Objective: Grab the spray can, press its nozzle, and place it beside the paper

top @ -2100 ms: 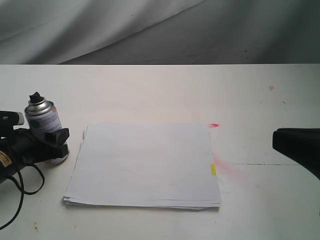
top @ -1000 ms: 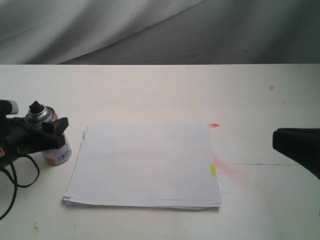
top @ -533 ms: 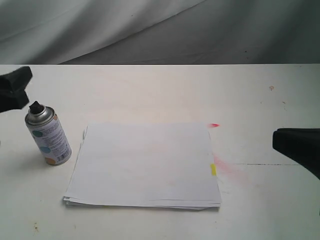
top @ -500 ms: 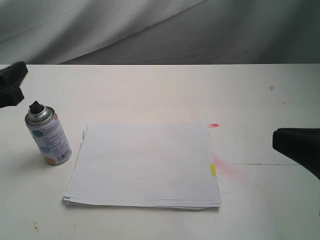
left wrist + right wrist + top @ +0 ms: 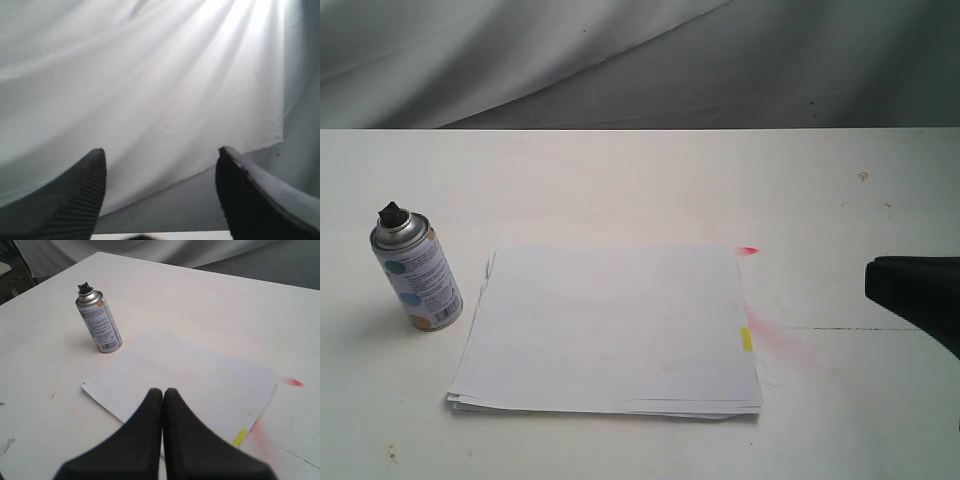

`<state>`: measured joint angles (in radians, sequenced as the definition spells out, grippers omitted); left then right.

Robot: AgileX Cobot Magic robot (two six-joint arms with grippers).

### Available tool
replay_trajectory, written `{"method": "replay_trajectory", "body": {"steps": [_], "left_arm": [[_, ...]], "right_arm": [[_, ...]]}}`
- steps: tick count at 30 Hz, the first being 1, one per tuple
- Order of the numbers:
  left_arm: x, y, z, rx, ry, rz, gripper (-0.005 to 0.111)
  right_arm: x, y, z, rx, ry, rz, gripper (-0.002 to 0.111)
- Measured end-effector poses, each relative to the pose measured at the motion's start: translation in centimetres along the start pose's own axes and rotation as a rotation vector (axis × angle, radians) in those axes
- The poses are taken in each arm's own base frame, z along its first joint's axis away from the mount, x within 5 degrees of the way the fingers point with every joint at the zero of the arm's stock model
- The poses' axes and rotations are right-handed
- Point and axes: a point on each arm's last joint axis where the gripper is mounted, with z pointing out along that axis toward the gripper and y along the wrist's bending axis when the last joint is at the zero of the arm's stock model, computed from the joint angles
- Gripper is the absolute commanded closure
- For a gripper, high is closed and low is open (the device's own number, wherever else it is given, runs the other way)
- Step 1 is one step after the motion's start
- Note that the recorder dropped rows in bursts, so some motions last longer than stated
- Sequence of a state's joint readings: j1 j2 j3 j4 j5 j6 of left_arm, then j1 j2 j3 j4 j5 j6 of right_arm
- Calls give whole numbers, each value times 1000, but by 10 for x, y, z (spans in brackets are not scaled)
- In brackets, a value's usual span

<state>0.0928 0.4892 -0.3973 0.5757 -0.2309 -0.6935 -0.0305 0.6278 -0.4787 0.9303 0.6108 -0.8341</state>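
The spray can (image 5: 416, 274) stands upright on the table just left of the paper (image 5: 610, 330), free of any gripper; its black nozzle (image 5: 391, 213) tops the silver dome. The right wrist view also shows the spray can (image 5: 99, 320) and the paper (image 5: 190, 385) with its yellow tab (image 5: 239, 437). My left gripper (image 5: 161, 160) is open, raised and facing the backdrop cloth, and is out of the exterior view. My right gripper (image 5: 163, 391) is shut and empty, low at the right edge of the exterior view, where the right gripper (image 5: 872, 277) shows only as a dark shape.
Red spray marks (image 5: 775, 335) stain the table right of the paper, with a small red spot (image 5: 749, 250) near its far corner. A grey-white cloth (image 5: 620, 60) hangs behind the table's far edge.
My left gripper let go of the spray can, rose up and left the exterior view. The can stayed standing beside the paper. The right gripper has not moved.
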Motion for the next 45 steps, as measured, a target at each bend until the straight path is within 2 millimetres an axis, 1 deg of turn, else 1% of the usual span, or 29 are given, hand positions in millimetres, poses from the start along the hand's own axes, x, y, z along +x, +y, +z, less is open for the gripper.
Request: {"method": "replay_trajectory", "body": {"steps": [3,7,8,10,12,15,16,20,22,25,30,39,45], "left_arm": [[-7,0,-17,-28,-38,-21,78],[-12,1,-30,-59,-64,-64,104],[-12,1,-33,-65,-67,-79,107],[-9,2,-35,-71,-63,-107,107],[-2,3,-35,-76,-40,-121,107],[17,4,-34,-65,-4,-153,107],[27,3,-34,-47,6,-166,107],[53,-6,-38,93,-17,-182,107],[63,-12,-41,178,-21,-143,107],[75,-17,-44,244,1,-100,107],[82,-19,-47,273,27,-99,107],[83,-19,-47,276,29,-98,107],[82,-20,-47,279,26,-98,107]], "right_arm": [[0,0,0,0,0,0,108],[0,0,0,0,0,0,108],[0,0,0,0,0,0,108],[0,0,0,0,0,0,108],[0,0,0,0,0,0,108],[0,0,0,0,0,0,108],[0,0,0,0,0,0,108],[0,0,0,0,0,0,108],[0,0,0,0,0,0,108],[0,0,0,0,0,0,108],[0,0,0,0,0,0,108],[0,0,0,2,0,-4,108],[-1,4,-7,2,-33,-22,108]]}}
